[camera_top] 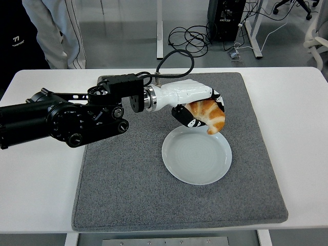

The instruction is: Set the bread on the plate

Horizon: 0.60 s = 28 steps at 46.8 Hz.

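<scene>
The left hand (pixel 197 108) reaches in from the left over the grey mat (pixel 128 174) that covers the middle of the white desk (pixel 41 174); its fingers (pixel 185 117) are clamped on the bread (pixel 209 115), a golden croissant; the bread hangs in the air above the far rim of the pale plate (pixel 197 154), its lower tip pointing down and not touching the plate; the plate lies flat on the mat, right of centre; the arm's black forearm stretches across the mat's left edge; a person's legs (pixel 54 33) show at the top left beyond the desk; cables (pixel 187 38) lie on the floor behind.
</scene>
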{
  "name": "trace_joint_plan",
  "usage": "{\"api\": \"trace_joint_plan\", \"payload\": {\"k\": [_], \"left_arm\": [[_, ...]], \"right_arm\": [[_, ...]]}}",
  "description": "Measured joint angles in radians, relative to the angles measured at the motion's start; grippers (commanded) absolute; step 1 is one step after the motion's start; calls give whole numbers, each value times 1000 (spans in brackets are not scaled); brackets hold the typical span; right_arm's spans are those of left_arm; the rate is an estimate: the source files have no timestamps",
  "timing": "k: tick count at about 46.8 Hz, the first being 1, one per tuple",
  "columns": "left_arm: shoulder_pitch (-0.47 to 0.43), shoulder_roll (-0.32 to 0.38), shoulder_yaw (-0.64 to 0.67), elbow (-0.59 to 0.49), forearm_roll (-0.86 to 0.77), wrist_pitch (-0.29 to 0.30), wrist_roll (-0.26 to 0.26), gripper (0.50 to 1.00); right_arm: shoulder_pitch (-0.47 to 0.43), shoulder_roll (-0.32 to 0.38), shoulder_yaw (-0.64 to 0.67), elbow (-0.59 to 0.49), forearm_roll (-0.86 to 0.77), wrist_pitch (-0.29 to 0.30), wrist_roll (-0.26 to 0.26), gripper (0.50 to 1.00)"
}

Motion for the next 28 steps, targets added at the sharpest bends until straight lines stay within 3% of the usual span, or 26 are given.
{"api": "trace_joint_plan", "payload": {"k": [10,28], "left_arm": [[57,-43,7,37,10,34,-4,500],[166,-46,12,53,55,103,-14,500]], "right_arm": [[1,0,0,0,0,0,0,1000],[0,0,0,0,0,0,0,1000]]}}
